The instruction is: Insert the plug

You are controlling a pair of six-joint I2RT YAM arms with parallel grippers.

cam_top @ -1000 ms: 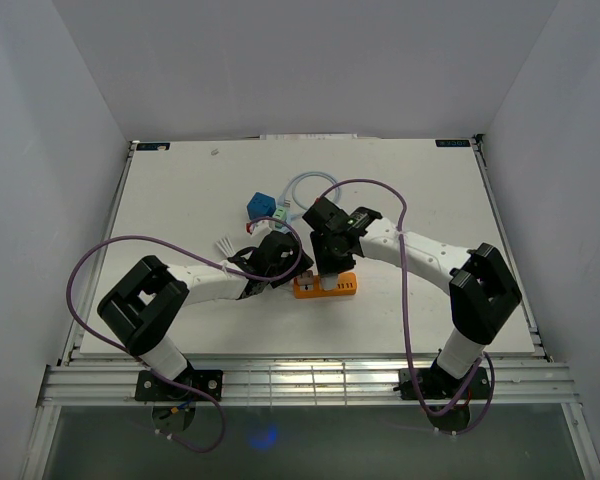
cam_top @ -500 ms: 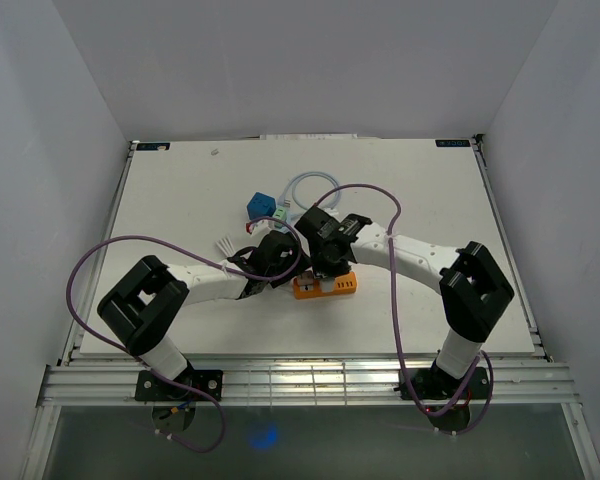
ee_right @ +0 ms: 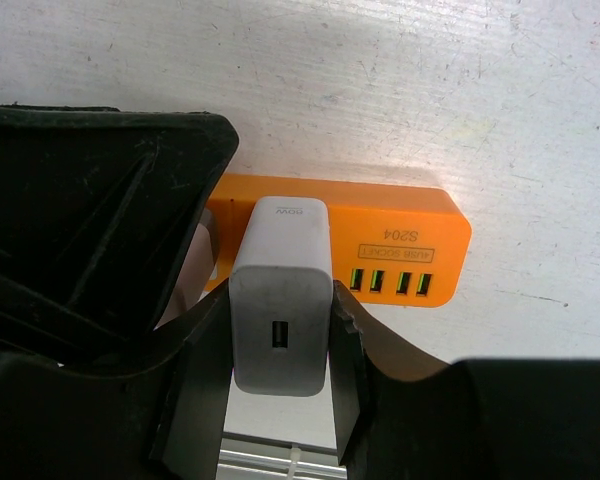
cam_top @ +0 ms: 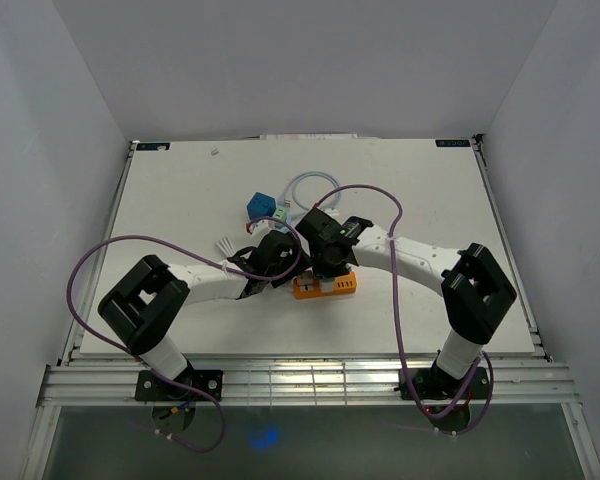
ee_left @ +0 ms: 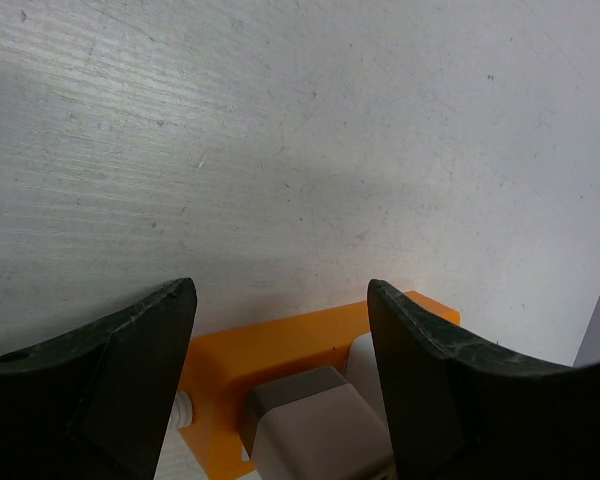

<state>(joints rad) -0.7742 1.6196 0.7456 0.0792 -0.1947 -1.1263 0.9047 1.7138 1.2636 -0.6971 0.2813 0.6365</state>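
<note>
**White plug pinched over the strip, left fingers spread beside it**

Top view: you see both wrists meeting over the orange socket strip [cam_top: 327, 286] mid-table [cam_top: 180, 190], a blue box [cam_top: 260, 204] at its 11 o'clock; the plug is partly hidden here. Left wrist: your left fingers [ee_left: 120, 370] stand spread, with the strip's end between them at 6 o'clock. Right wrist: your right fingers [ee_right: 205, 380] pinch the white plug [ee_right: 280, 295], which meets the strip at 9 o'clock of the lit USB ports [ee_right: 392, 283].
</note>
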